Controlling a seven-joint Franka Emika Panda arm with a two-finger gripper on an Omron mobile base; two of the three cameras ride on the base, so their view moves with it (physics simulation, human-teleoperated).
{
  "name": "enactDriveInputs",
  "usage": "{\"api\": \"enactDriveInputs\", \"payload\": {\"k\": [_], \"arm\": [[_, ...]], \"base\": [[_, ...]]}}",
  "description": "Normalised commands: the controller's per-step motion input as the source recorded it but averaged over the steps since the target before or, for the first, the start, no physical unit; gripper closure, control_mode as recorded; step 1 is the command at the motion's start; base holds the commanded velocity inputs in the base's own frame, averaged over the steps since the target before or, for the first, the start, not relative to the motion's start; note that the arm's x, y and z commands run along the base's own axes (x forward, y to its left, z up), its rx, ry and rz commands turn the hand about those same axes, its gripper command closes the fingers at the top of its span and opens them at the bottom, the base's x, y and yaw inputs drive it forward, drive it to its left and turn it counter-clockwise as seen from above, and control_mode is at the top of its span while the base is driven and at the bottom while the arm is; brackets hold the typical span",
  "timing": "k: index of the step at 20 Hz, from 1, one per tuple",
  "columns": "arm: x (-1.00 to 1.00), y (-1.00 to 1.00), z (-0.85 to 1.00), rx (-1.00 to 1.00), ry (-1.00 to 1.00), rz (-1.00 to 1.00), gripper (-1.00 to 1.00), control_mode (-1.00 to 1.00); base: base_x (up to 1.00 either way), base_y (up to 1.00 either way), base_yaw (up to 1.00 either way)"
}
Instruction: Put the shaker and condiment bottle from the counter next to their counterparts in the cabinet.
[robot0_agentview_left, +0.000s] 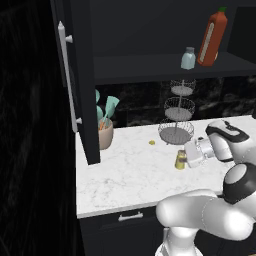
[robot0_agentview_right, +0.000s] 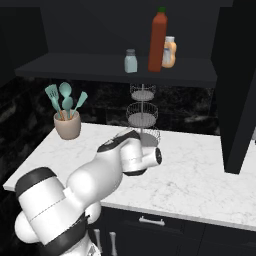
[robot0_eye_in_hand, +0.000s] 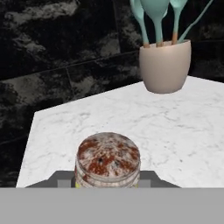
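Observation:
The tiny yellow shaker (robot0_agentview_left: 179, 163) stands upright on the white marble counter (robot0_agentview_left: 125, 175), and my gripper (robot0_agentview_left: 181, 159) is shut on it from the right. In the hand view its speckled red-brown and white cap (robot0_eye_in_hand: 108, 158) sits right between my fingertips (robot0_eye_in_hand: 61, 179). The tall red condiment bottle (robot0_agentview_left: 212, 37) with a green cap stands on the shelf of the black cabinet (robot0_agentview_left: 145, 67), beside the pale blue-grey shaker (robot0_agentview_left: 188, 58). From the right, the red bottle (robot0_agentview_right: 158, 40) stands between that pale shaker (robot0_agentview_right: 130, 61) and the short orange bottle (robot0_agentview_right: 169, 52).
The open cabinet door (robot0_agentview_left: 82, 85) with its silver bar handle (robot0_agentview_left: 67, 75) hangs over the counter's left end. A beige crock of teal utensils (robot0_agentview_left: 105, 132) stands beside it. A three-tier wire stand (robot0_agentview_left: 177, 112) rises behind the gripper. A small yellow bit (robot0_agentview_left: 152, 142) lies on the marble.

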Motion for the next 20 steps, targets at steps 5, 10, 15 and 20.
{"api": "enactDriveInputs", "payload": {"k": [5, 10, 15, 20], "arm": [[0.00, 0.04, 0.55, 0.00, 0.00, -0.39, 1.00, -1.00], [0.03, 0.31, 0.28, 0.00, 0.00, -0.57, 1.00, -1.00], [0.00, 0.36, 0.29, 0.00, -0.01, -0.63, 1.00, -1.00], [-0.09, 0.18, 0.70, 0.00, 0.00, -0.42, 1.00, -1.00]], "base": [[0.00, 0.00, 0.00], [0.00, 0.00, 0.00], [0.00, 0.00, 0.00], [0.00, 0.00, 0.00]]}}
